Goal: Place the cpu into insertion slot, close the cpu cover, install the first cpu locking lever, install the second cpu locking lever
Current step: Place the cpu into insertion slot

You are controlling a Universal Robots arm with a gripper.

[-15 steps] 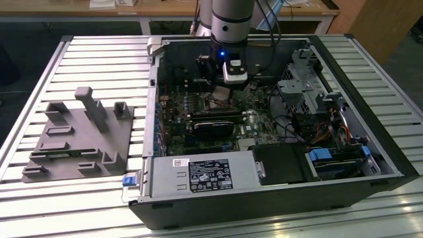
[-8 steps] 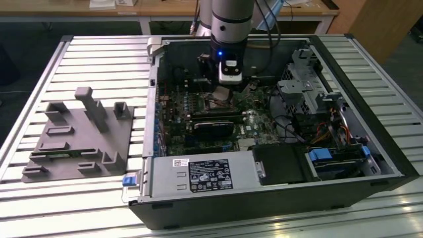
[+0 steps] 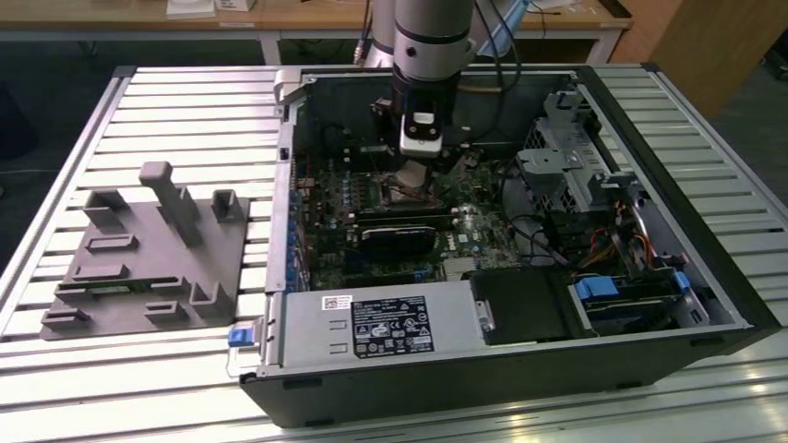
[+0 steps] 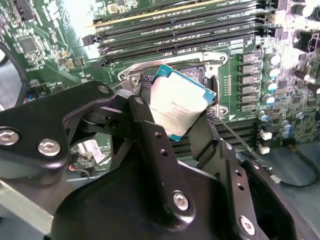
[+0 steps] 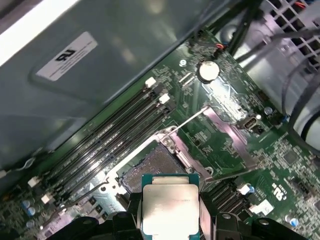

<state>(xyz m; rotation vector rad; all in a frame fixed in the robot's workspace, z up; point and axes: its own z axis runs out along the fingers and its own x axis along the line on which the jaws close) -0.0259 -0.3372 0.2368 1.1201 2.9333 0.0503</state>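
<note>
Pincer (image 4: pixel 176 131) around cpu (image 5: pixel 170 207), above insertion slot (image 5: pixel 150 169)

The gripper (image 4: pixel 174 119) clamps the cpu (image 4: pixel 179 100) between its two black fingers (image 4: pixel 150 135), silver face toward the camera, teal edge showing; the chip hangs tilted just over the insertion slot (image 4: pixel 196 75), inside its metal rim; whether they touch cannot be told; long black memory slots (image 4: pixel 175 35) run just beyond the socket on the green motherboard (image 4: pixel 40 35).
</note>
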